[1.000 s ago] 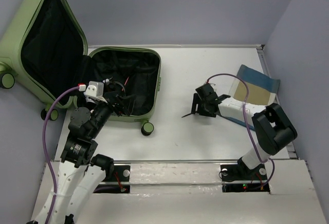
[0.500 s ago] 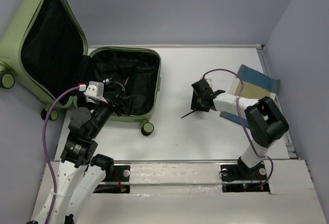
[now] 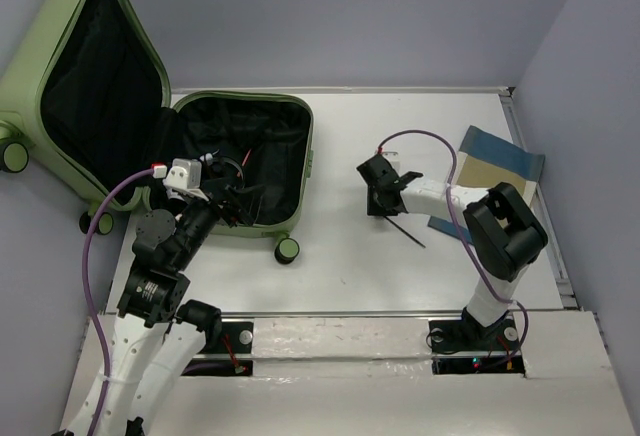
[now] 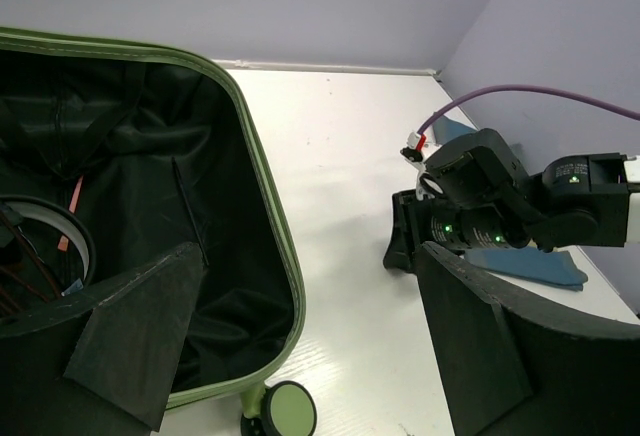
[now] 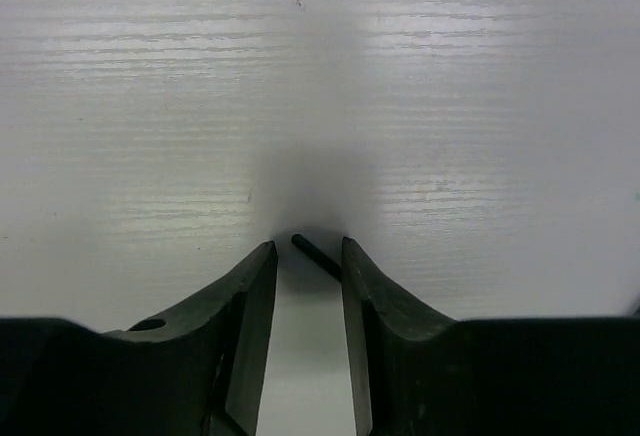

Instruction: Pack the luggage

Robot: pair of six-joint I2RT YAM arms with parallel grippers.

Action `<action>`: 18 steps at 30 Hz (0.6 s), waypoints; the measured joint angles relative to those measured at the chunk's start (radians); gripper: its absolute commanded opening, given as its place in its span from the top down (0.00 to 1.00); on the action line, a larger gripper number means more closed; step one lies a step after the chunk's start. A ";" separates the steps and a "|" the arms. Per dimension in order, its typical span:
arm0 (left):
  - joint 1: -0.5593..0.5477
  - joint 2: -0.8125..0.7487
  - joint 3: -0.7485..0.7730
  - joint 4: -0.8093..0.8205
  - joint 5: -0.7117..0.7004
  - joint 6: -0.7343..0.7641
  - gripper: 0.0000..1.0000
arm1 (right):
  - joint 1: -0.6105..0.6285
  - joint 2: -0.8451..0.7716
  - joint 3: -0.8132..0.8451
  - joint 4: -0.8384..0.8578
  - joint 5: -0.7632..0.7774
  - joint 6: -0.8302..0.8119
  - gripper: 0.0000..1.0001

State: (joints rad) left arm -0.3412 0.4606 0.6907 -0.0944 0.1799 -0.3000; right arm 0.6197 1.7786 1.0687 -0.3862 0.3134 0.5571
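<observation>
Top view first: the luggage (image 3: 309, 161) lies open at ten o'clock on the table (image 3: 340, 276), lid propped up against the left wall and the black-lined base flat on the surface. The left arm rises from its base at seven o'clock, elbow bent, forearm angled up towards one o'clock. The left gripper (image 3: 238, 206) hangs over the near rim of the base shell, just above the wheel (image 3: 287, 249). From its own wrist camera the jaws are spread wide, nothing between them.

Over on the other side, the right arm climbs from five o'clock and folds sharply at the elbow. Its forearm stretches flat towards nine o'clock, passing the blue-and-tan cloth (image 3: 500, 168) at three o'clock. The right gripper (image 3: 385, 206) points down just right of table centre. A thin black rod (image 3: 408, 232) trails from it towards four o'clock. In the wrist view its fingers (image 5: 245, 326) stand narrowly parted, the gap wider than the rod tip that lies in it.
</observation>
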 measured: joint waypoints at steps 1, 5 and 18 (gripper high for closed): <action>0.000 0.000 0.000 0.000 0.000 0.000 0.01 | 0.005 0.001 0.000 0.001 0.001 -0.001 0.67; 0.000 0.000 0.000 0.000 0.000 0.000 0.01 | 0.014 0.002 -0.002 0.006 0.003 -0.003 0.67; 0.000 0.000 0.000 0.000 0.000 0.000 0.01 | 0.024 -0.086 -0.095 -0.009 -0.017 -0.039 0.42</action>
State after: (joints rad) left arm -0.3412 0.4606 0.6910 -0.0944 0.1795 -0.3000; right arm 0.6434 1.6924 0.9737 -0.3954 0.2962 0.5182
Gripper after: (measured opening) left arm 0.990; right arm 0.595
